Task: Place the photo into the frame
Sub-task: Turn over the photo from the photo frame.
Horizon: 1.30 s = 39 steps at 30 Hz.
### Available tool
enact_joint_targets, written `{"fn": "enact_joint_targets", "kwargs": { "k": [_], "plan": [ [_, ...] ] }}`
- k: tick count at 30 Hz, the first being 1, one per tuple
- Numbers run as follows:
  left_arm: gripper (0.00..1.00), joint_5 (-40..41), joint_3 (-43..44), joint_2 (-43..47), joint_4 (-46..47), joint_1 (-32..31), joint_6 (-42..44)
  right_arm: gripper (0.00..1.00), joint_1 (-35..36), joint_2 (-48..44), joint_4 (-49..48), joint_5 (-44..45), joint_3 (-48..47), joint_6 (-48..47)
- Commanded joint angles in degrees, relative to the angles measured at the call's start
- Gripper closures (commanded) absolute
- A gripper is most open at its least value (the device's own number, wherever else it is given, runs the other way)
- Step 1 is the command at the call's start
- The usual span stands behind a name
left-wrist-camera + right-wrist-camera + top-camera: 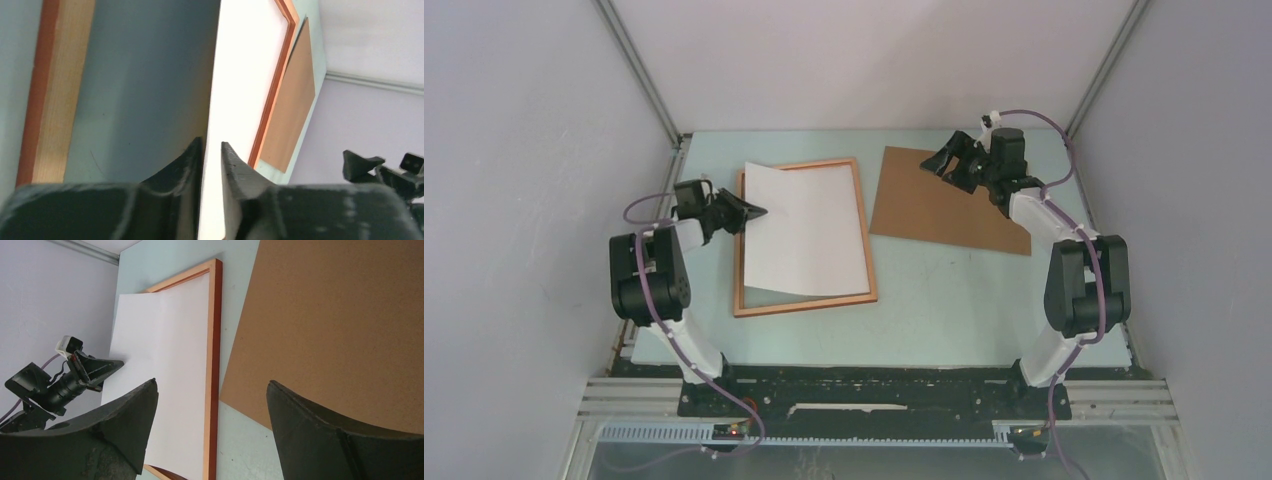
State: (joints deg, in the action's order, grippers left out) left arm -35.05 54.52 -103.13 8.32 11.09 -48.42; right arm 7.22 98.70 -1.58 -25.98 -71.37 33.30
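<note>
The left gripper (760,211) stands narrow astride the photo's (809,230) 9 o'clock edge, which is raised over the frame's (865,240) left rail; I cannot tell if it pinches. The photo lies white side up inside the frame, both long axes running 12 to 6. At 2 o'clock the right gripper (948,160) gapes wide and empty over the backing board (944,215), with bare table (944,300) near it.
</note>
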Motion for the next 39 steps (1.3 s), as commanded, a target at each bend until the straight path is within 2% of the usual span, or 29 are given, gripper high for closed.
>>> {"fn": "enact_joint_targets", "kwargs": {
  "k": [1,5,9,15,20,29,34,39],
  "plan": [
    [0.67,3.6,4.23,1.1,-6.72,0.35,4.67,0.13,0.07,0.67,-2.46,-0.6,-0.43,0.11],
    [0.49,8.53,6.66,3.96,-14.88,-0.04,9.76,0.13,-0.01,0.73,-2.47,-0.82,-0.44,0.11],
    [0.39,13.91,9.62,6.34,-22.0,-0.49,14.81,0.13,-0.08,0.87,-2.46,-0.74,-0.44,0.05],
    [0.29,25.34,14.41,11.34,-31.36,-0.88,22.38,0.13,-0.19,1.37,-2.65,-0.96,-0.43,0.15],
    [0.23,34.06,13.56,18.97,-32.73,-2.06,25.62,0.13,-0.68,1.52,-2.17,-0.95,-0.48,-0.12],
    [0.19,26.28,11.82,23.36,-28.85,-5.94,25.59,0.13,-1.77,2.3,-0.42,-0.69,-0.49,-1.41],
    [0.18,22.79,10.96,24.75,-27.66,-9.17,24.91,0.13,-5.17,2.52,1.26,-3.19,-0.44,-1.25],
    [0.18,19.44,9.57,26.13,-26.75,-13.19,23.86,0.14,-12.29,1.63,12.79,-6.68,-0.44,-2.24]
  ]
}}
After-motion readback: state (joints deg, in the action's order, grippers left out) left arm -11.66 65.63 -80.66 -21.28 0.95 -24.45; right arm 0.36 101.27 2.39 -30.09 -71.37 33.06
